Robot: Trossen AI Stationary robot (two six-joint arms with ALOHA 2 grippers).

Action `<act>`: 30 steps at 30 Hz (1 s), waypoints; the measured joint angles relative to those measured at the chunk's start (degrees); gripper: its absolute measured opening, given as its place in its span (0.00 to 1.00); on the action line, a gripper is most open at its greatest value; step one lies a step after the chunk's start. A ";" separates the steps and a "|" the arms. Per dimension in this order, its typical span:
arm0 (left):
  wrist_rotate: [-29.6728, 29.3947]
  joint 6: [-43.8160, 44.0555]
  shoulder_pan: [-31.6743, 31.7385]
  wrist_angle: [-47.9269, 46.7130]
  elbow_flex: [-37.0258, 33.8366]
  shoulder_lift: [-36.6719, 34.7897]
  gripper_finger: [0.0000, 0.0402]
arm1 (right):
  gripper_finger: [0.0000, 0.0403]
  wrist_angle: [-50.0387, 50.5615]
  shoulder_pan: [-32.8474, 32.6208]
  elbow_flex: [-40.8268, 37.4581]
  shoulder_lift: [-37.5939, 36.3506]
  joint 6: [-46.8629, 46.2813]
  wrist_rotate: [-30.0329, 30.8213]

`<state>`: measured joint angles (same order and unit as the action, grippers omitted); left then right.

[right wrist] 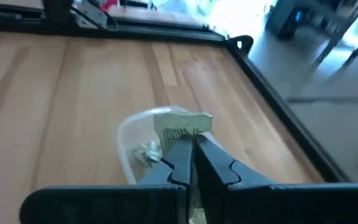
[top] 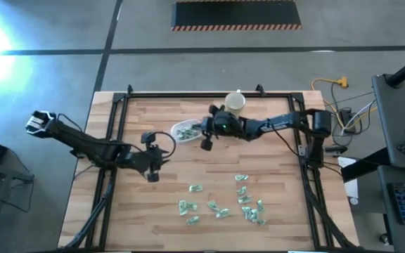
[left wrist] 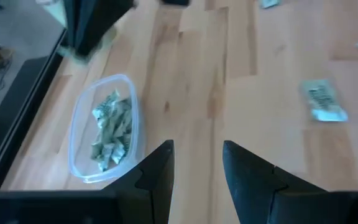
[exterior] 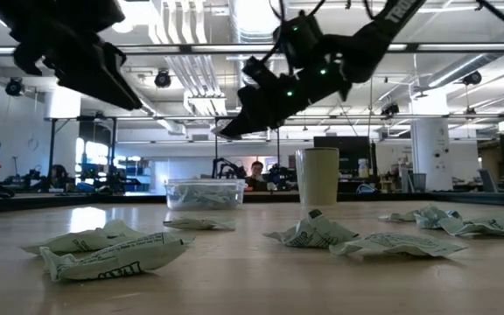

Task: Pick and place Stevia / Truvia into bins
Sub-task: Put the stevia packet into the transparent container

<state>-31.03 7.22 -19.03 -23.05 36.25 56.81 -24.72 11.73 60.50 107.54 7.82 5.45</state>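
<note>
R gripper is pinching a sachet over my tub; L gripper is idling agape, tabletop roomy; print unreadable.

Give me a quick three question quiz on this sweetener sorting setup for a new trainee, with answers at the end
1. True or false: the right gripper is shut on a sachet above the clear tub.
2. What does the left gripper hold? A) a sachet B) the cup C) nothing
3. Fill in: the beige cup stands on the table beside the ____.

Key: 1 true. 2 C; its fingers are apart over bare table with nothing between them. 3 tub.
</note>
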 joint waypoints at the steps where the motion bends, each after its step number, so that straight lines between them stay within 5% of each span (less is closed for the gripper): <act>1: -0.02 0.02 -0.67 0.12 0.00 -0.43 0.30 | 0.02 1.24 0.54 1.25 0.92 -0.93 -0.69; 14: -0.15 0.15 -3.27 0.05 0.00 -1.35 0.30 | 0.02 22.66 3.98 20.37 13.89 -3.39 -3.07; 25: -0.15 1.34 -3.29 0.07 0.00 -1.35 0.30 | 0.03 25.09 4.00 20.27 13.34 -5.89 -2.89; 30: -0.15 1.40 -3.29 0.07 0.00 -1.35 0.30 | 0.11 25.04 3.98 19.73 13.34 -4.82 -2.91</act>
<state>-31.18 8.62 -22.33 -22.98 36.25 55.46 0.32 15.70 80.23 120.88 3.00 2.55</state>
